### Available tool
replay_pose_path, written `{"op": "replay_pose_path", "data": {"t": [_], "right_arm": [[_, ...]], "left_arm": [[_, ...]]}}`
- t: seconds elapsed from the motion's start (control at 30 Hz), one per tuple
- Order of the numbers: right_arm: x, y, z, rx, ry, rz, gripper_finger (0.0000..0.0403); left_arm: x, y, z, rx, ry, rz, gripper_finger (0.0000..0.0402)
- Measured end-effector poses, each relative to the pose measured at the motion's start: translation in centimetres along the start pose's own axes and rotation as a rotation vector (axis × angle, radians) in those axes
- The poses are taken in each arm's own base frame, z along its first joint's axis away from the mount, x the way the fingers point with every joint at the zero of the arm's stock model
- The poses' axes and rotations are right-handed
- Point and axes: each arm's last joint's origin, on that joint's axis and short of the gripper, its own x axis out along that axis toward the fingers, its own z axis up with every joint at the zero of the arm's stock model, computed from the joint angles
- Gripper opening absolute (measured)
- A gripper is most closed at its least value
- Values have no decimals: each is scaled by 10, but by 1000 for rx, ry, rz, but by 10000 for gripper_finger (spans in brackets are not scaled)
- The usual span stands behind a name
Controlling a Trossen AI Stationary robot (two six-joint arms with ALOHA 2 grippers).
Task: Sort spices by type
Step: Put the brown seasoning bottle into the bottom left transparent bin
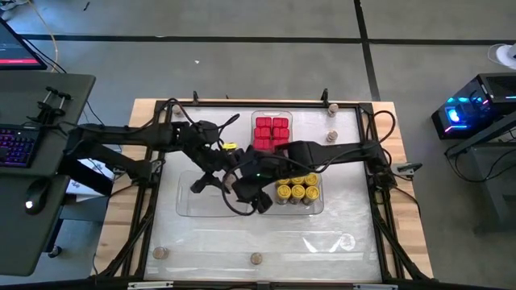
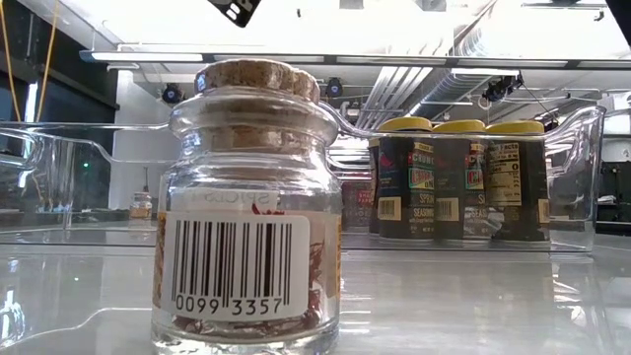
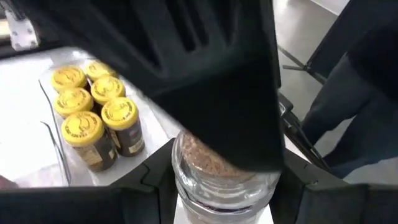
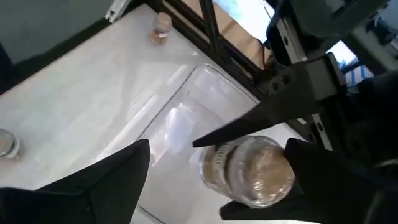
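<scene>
A small glass jar with a cork top (image 3: 217,180) hangs in the air above the empty clear tray (image 1: 193,201), with my left gripper (image 3: 224,186) shut on it. My right gripper (image 4: 224,168) is open, and its two fingers stand on either side of the same jar (image 4: 258,174). I cannot tell whether they touch it. Both grippers meet near the table's middle (image 1: 246,185). Red boxes (image 1: 272,133) fill one tray and yellow-lidded jars (image 1: 297,189) another. Loose cork jars stand on the table (image 1: 256,258) (image 1: 160,252) (image 1: 331,135). My left gripper pinches the jar's glass body (image 3: 186,186) between its two fingers, one on each side, below the cork. In the right wrist view its fingers (image 4: 249,127) reach the jar from the table's left side. The jar is lifted clear of the tray and table.
The nearest loose cork jar (image 2: 246,197) stands close to the table's near edge. Another cork jar (image 1: 332,107) stands at the far right corner. The yellow-jar tray (image 2: 582,148) lies just right of the grippers. A black frame rail (image 1: 145,193) borders the table.
</scene>
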Motion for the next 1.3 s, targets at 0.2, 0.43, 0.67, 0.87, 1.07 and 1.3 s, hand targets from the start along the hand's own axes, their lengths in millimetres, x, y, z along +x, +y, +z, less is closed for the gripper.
{"op": "replay_pose_path", "data": {"t": [0.2,0.43,0.67,0.87,1.07,1.3], "right_arm": [[6,-2,-2,-1,24,-33,376],[6,1,-4,-12,44,-13,376],[6,1,-6,-48,67,-13,370],[5,2,-6,-63,136,-96,343],[4,13,-1,-103,159,-99,337],[1,20,8,-125,154,-174,337]], "left_arm": [[8,-3,-1,-2,25,-25,152],[17,-1,-3,10,47,-28,152],[17,1,-3,12,36,-27,152],[13,5,-2,22,18,-10,152],[5,6,10,89,-15,8,152],[-3,4,23,157,-42,19,153]]}}
